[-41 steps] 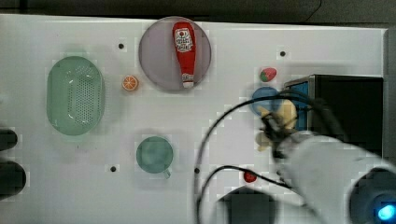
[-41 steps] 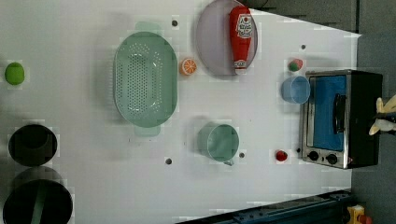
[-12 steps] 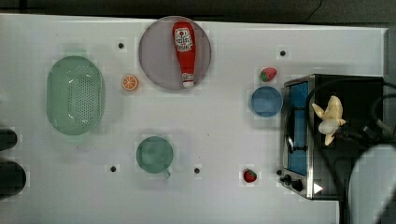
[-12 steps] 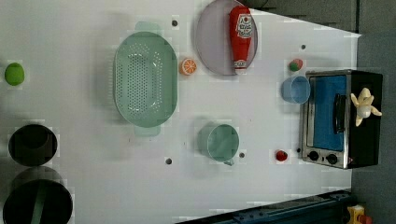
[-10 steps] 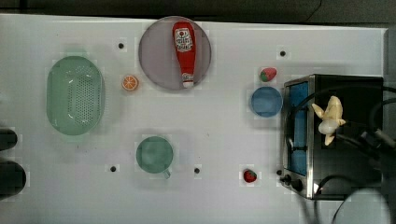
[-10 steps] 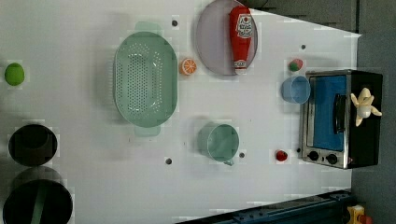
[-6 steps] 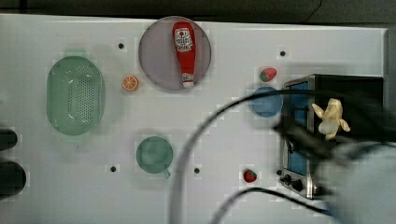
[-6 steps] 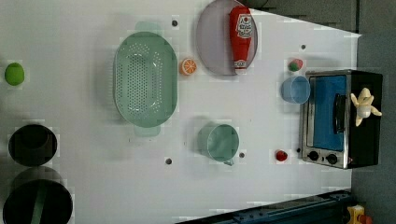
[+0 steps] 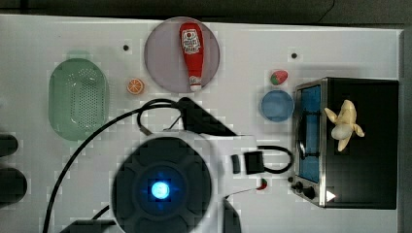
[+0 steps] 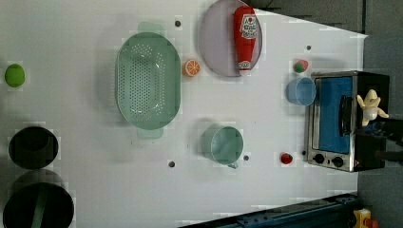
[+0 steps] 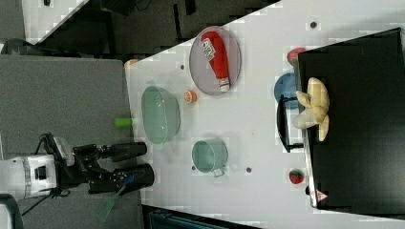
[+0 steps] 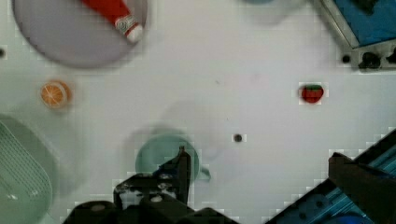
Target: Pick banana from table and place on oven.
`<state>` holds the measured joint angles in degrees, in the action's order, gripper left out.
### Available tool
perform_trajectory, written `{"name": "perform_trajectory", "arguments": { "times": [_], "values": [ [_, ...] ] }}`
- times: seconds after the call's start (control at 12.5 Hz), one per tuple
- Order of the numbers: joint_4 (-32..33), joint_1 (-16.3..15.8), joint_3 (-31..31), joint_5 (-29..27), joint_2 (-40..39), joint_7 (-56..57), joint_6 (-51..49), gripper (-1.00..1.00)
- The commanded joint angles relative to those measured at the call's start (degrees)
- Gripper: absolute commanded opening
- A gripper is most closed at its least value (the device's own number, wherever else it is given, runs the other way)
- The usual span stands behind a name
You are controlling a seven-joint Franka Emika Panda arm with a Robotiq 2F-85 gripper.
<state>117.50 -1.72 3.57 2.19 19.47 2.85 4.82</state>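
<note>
Banana (image 9: pixel 344 124) lies on oven (image 9: pixel 369 160) top – blue bowl (image 9: pixel 276 105) & strawberry (image 9: pixel 278 76) beside oven. Gripper (image 12: pixel 257 182) wide open, empty, above green cup (image 12: pixel 161 156); ketchup bottle (image 9: pixel 191 46) on plate (image 9: pixel 163 58).

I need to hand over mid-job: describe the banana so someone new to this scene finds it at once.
Find the oven, the big black box at the top view's right edge of the white table. The banana lies on its black top, near the glass door side. It is pale cream with splayed peel flaps, unlike the round blue bowl beside the oven.
</note>
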Motion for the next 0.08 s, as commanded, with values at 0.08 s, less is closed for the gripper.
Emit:
{"name": "perform_trajectory", "arguments": {
  "times": [0.08],
  "values": [
    [-2.09, 2.44, -5.06, -0.27, 2.12, -5.87, -1.06, 1.00]
  ]
}}
